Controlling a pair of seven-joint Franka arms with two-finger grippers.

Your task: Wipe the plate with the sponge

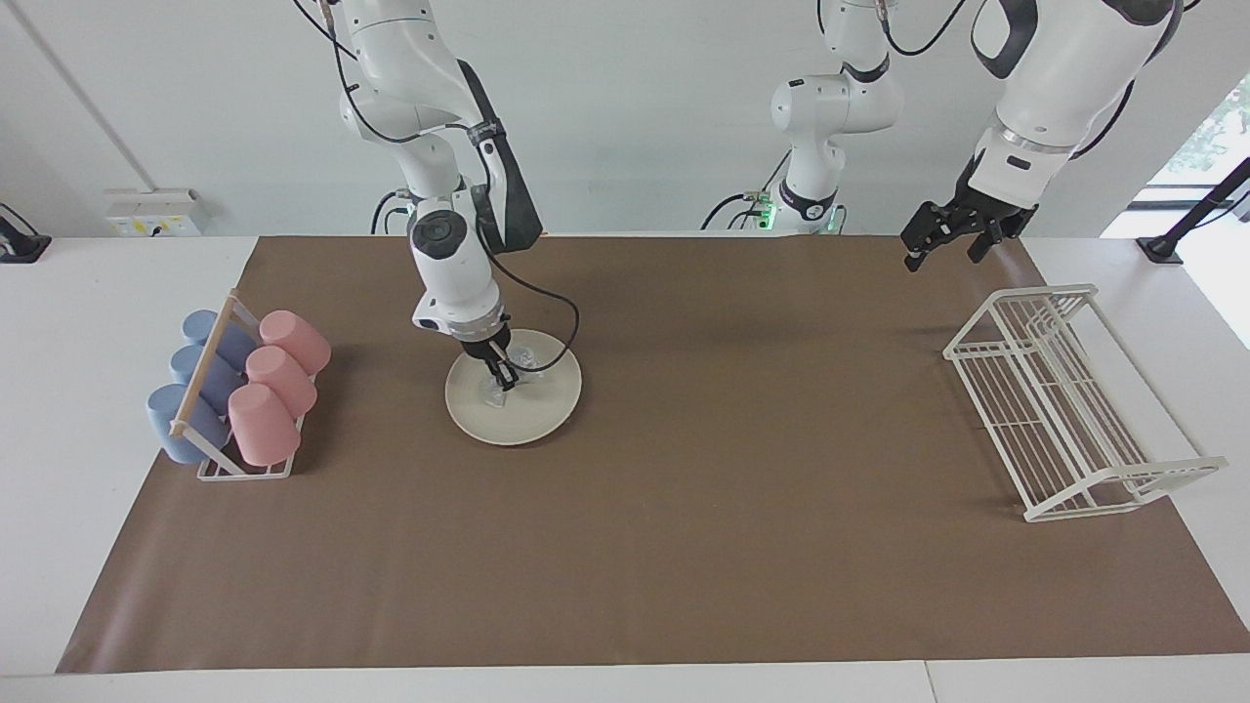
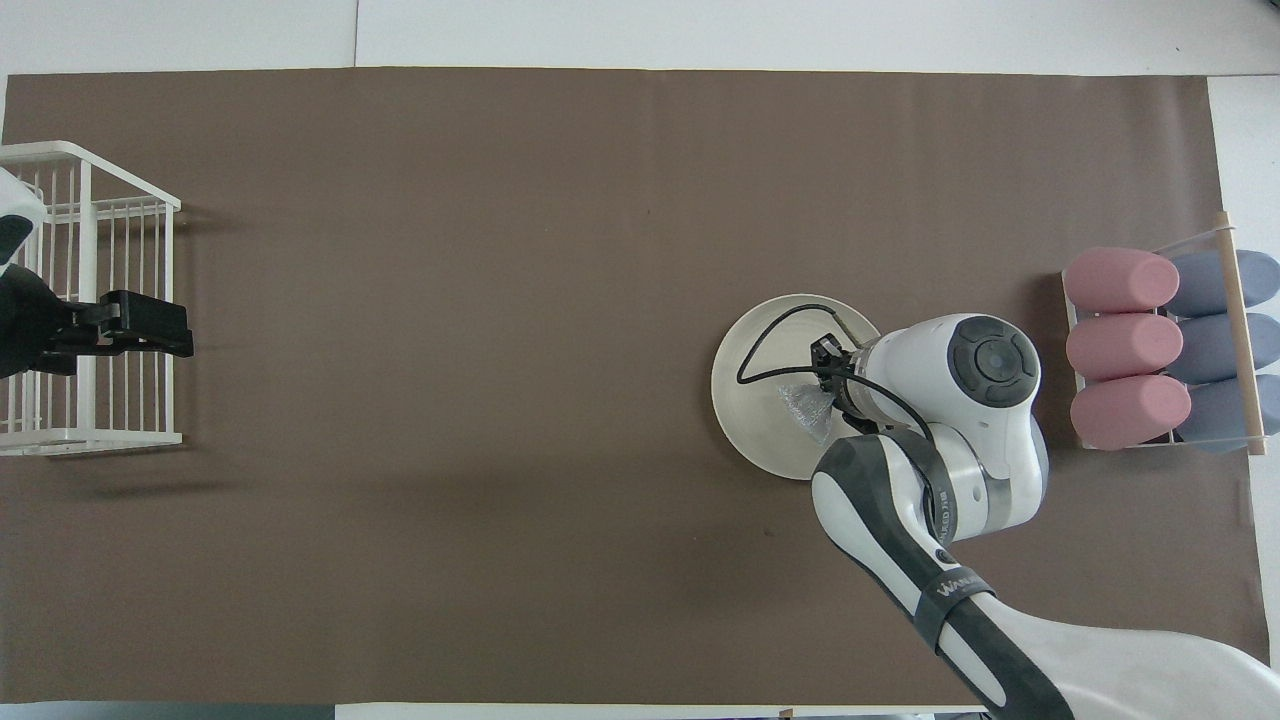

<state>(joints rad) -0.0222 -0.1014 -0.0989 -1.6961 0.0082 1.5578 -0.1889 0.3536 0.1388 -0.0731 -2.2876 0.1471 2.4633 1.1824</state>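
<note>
A white surface point(image 1: 117, 293) runs the full width of the scene, most of it covered by a brown paper mat point(image 1: 684, 508) whose edges leave white strips at 3, 9 and 6 o'clock. A plain pale wall point(image 1: 645, 117) rises at 12 o'clock. At 10 o'clock a white socket box point(image 1: 154, 212) sits against it. At 2 o'clock a window point(image 1: 1211, 127) admits bright daylight, with green foliage outside. Lighting is even, with soft shadows on the mat.
</note>
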